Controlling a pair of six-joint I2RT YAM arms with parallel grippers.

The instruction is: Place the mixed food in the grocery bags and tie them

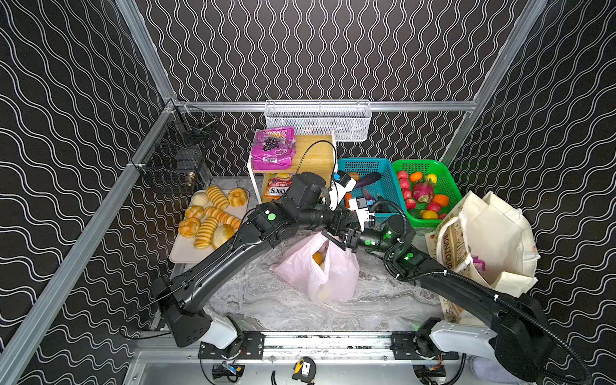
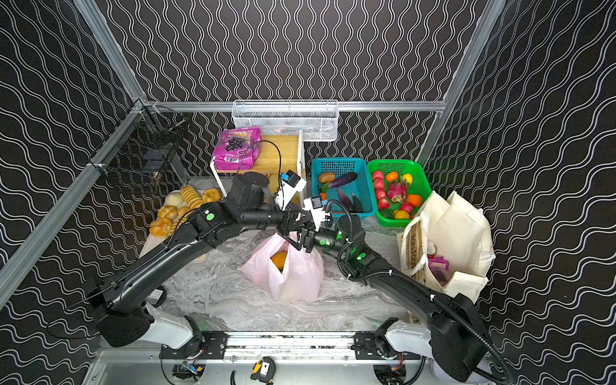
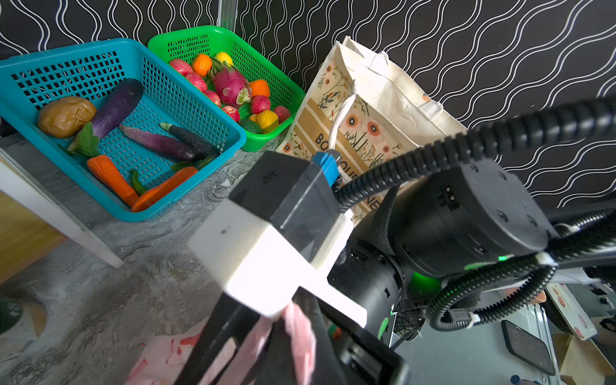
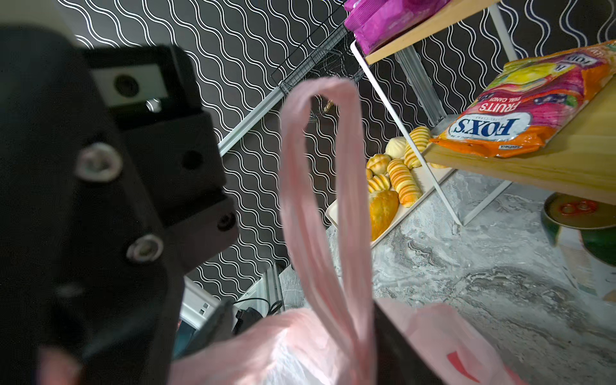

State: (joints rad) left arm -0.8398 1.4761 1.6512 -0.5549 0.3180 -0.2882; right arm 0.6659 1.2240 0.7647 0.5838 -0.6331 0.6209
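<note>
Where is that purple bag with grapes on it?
In both top views the purple grape pouch lies on the wooden shelf at the back, left of the blue basket.

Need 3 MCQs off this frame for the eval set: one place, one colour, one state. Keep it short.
1. The pink-and-green dragon fruit lies in:
A) the teal plastic mesh basket
B) the green plastic mesh basket
C) the bread tray

2. The thin translucent plastic bag with loop handles is:
A) blue
B) pink
C) yellow

3. The left claw is:
A) open above the bread tray
B) shut on a carrot
C) shut on the bag's plastic

Answers:
1 B: in both top views the fruit sits inside the green walls.
2 B: the bag shows pink in every view.
3 C: the left wrist view shows pink plastic pinched in it.
</note>
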